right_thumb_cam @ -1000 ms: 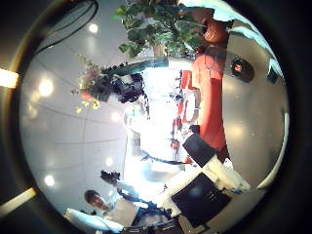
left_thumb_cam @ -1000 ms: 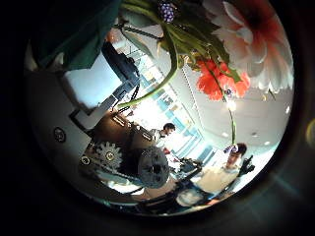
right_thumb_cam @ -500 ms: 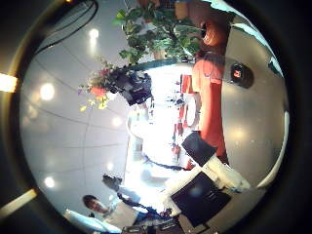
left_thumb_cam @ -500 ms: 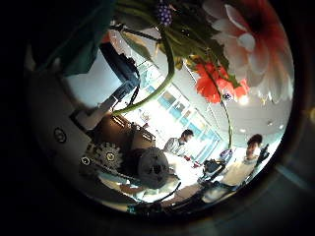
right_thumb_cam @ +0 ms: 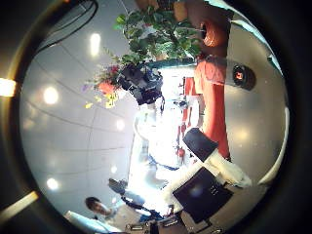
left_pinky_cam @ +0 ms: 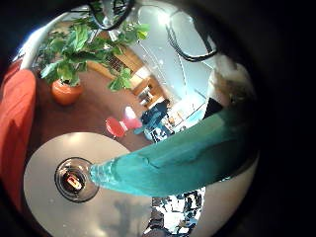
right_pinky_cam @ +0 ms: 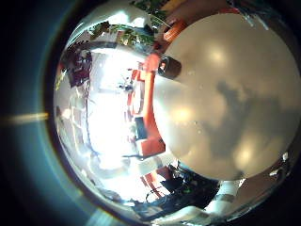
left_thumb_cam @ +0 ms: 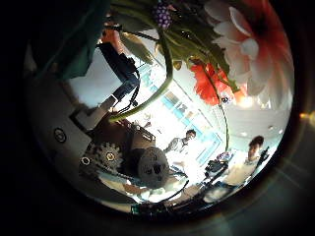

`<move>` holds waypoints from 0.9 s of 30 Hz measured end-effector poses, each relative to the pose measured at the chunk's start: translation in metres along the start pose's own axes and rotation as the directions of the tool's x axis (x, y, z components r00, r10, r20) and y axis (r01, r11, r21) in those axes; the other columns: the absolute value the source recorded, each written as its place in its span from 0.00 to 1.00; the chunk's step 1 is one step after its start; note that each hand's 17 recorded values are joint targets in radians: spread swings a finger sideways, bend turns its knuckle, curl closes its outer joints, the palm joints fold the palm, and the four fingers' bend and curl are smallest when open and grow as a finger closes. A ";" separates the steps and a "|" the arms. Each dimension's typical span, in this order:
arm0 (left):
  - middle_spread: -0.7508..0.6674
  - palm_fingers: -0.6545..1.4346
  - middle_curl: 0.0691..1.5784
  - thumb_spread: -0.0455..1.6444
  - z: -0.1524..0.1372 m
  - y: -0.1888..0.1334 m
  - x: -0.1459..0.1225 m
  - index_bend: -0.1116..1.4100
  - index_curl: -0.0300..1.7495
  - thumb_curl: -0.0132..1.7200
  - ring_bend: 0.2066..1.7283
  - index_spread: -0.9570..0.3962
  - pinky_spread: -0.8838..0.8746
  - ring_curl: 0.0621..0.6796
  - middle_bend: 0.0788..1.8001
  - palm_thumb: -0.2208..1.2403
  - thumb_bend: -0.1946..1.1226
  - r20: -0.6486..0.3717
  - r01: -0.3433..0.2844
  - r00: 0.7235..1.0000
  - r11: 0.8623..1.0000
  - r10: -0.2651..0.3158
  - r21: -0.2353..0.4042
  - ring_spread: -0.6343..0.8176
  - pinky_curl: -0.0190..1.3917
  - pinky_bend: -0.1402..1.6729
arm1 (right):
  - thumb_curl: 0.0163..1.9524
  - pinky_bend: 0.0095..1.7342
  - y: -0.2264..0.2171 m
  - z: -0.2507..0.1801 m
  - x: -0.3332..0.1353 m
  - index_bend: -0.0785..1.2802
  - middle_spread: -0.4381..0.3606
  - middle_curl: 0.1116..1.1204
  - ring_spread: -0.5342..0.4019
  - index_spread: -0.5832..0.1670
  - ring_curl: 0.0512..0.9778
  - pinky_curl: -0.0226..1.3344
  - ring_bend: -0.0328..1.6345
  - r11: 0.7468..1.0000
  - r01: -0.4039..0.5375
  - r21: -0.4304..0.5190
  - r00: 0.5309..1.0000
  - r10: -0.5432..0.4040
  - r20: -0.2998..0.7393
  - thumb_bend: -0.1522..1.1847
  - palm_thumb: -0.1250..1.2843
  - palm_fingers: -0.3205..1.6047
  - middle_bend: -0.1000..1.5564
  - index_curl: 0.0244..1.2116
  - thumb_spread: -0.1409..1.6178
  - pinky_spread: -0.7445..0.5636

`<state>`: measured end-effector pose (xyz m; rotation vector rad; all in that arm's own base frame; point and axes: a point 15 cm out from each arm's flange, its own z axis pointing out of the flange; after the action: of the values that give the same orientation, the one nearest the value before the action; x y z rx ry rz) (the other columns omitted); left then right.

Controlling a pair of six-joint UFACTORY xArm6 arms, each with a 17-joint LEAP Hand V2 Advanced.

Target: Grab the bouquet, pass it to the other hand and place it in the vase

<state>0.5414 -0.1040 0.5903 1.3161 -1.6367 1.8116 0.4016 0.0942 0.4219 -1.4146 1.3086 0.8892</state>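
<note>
I am seeing the left hand (right_thumb_cam: pixel 144 82) gripping the bouquet (right_thumb_cam: pixel 109 78) aloft, its teal-wrapped stems (left_pinky_cam: pixel 168 158) crossing the palm (blossoms (left_thumb_cam: pixel 246 44) close by). Right hand: I cannot tell its finger state. The table (right_pinky_cam: pixel 221 94) is lying beneath it.

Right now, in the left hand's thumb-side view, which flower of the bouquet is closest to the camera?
The big white-and-orange bloom; it fills far more of the view than the smaller red flower beneath it.
</note>
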 end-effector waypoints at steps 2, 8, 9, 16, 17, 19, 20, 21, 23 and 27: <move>0.14 0.78 0.67 0.71 0.001 0.002 -0.005 0.46 0.80 0.57 0.91 0.16 0.15 0.78 0.60 0.87 0.25 0.001 0.007 1.000 1.000 -0.007 -0.002 0.17 0.79 0.73 | 0.26 0.45 0.000 0.000 0.000 0.18 0.56 0.23 0.69 0.34 0.20 0.29 0.43 1.000 0.001 -0.001 1.000 -0.001 0.001 0.10 0.61 0.23 0.25 0.24 0.66 0.93; 0.14 0.78 0.67 0.71 0.005 0.008 -0.032 0.44 0.81 0.57 0.90 0.16 0.14 0.78 0.59 0.87 0.24 0.020 0.045 0.999 0.999 -0.045 -0.024 0.17 0.80 0.72 | 0.26 0.44 0.000 0.000 0.000 0.18 0.56 0.23 0.69 0.35 0.19 0.28 0.42 1.000 0.003 0.000 1.000 -0.003 0.000 0.10 0.62 0.24 0.25 0.24 0.66 0.93; 0.14 0.78 0.67 0.71 0.005 0.009 -0.036 0.44 0.81 0.57 0.90 0.16 0.14 0.78 0.58 0.87 0.24 0.024 0.049 0.999 0.998 -0.049 -0.028 0.17 0.80 0.72 | 0.26 0.44 0.000 0.000 0.000 0.18 0.56 0.23 0.69 0.35 0.19 0.27 0.42 1.000 0.004 0.000 1.000 -0.004 0.000 0.10 0.62 0.24 0.25 0.24 0.66 0.93; 0.13 0.79 0.68 0.71 0.004 0.010 -0.038 0.43 0.83 0.58 0.90 0.16 0.14 0.78 0.57 0.88 0.23 0.029 0.058 0.998 0.998 -0.058 -0.031 0.17 0.81 0.71 | 0.26 0.43 0.002 0.001 0.010 0.18 0.56 0.23 0.70 0.35 0.19 0.26 0.42 1.000 -0.013 -0.005 1.000 0.013 0.008 0.10 0.62 0.25 0.24 0.23 0.66 0.93; 0.13 0.79 0.68 0.71 0.004 0.011 -0.040 0.43 0.83 0.58 0.90 0.16 0.14 0.78 0.57 0.88 0.23 0.030 0.062 0.998 0.998 -0.061 -0.031 0.17 0.81 0.71 | 0.26 0.43 0.003 0.002 0.012 0.18 0.56 0.23 0.70 0.35 0.19 0.25 0.42 1.000 -0.019 -0.006 1.000 0.019 0.010 0.10 0.62 0.25 0.24 0.23 0.66 0.93; 0.13 0.79 0.68 0.71 0.004 0.011 -0.042 0.42 0.83 0.58 0.89 0.17 0.13 0.78 0.57 0.88 0.23 0.030 0.064 0.998 0.997 -0.063 -0.031 0.17 0.82 0.70 | 0.26 0.43 0.006 0.005 0.017 0.18 0.56 0.23 0.70 0.35 0.18 0.25 0.41 0.999 -0.037 -0.009 0.999 0.037 0.018 0.10 0.62 0.25 0.24 0.23 0.66 0.93; 0.13 0.79 0.68 0.71 0.005 0.011 -0.042 0.42 0.83 0.58 0.89 0.17 0.13 0.78 0.57 0.88 0.23 0.029 0.064 0.998 0.997 -0.063 -0.033 0.17 0.82 0.70 | 0.26 0.43 0.008 0.006 0.019 0.18 0.56 0.24 0.70 0.35 0.18 0.25 0.41 0.999 -0.043 -0.010 0.999 0.044 0.020 0.10 0.62 0.25 0.24 0.23 0.66 0.93; 0.13 0.79 0.68 0.71 0.006 0.012 -0.044 0.42 0.83 0.58 0.89 0.17 0.13 0.78 0.57 0.88 0.23 0.029 0.062 0.998 0.997 -0.061 -0.034 0.17 0.82 0.70 | 0.26 0.43 0.009 0.006 0.021 0.18 0.56 0.24 0.70 0.35 0.18 0.25 0.41 0.999 -0.048 -0.010 0.999 0.048 0.021 0.10 0.62 0.25 0.24 0.23 0.66 0.93; 0.13 0.79 0.68 0.71 0.005 0.012 -0.047 0.42 0.84 0.58 0.89 0.17 0.13 0.78 0.56 0.88 0.23 0.031 0.069 0.997 0.997 -0.068 -0.032 0.17 0.82 0.70 | 0.26 0.43 0.009 0.006 0.021 0.18 0.57 0.24 0.70 0.36 0.18 0.24 0.41 0.999 -0.048 -0.010 0.999 0.048 0.021 0.10 0.62 0.25 0.24 0.23 0.66 0.93; 0.12 0.79 0.69 0.72 0.005 0.015 -0.049 0.40 0.84 0.59 0.89 0.17 0.13 0.78 0.56 0.88 0.22 0.031 0.075 0.997 0.997 -0.074 -0.034 0.16 0.82 0.69 | 0.26 0.43 0.008 0.006 0.021 0.18 0.57 0.24 0.70 0.36 0.18 0.24 0.41 0.999 -0.049 -0.010 0.999 0.050 0.022 0.10 0.62 0.25 0.23 0.22 0.66 0.93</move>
<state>0.5558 -0.0977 0.5412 1.3763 -1.6055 1.7203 0.3972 0.0950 0.3985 -1.3815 1.3294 0.9428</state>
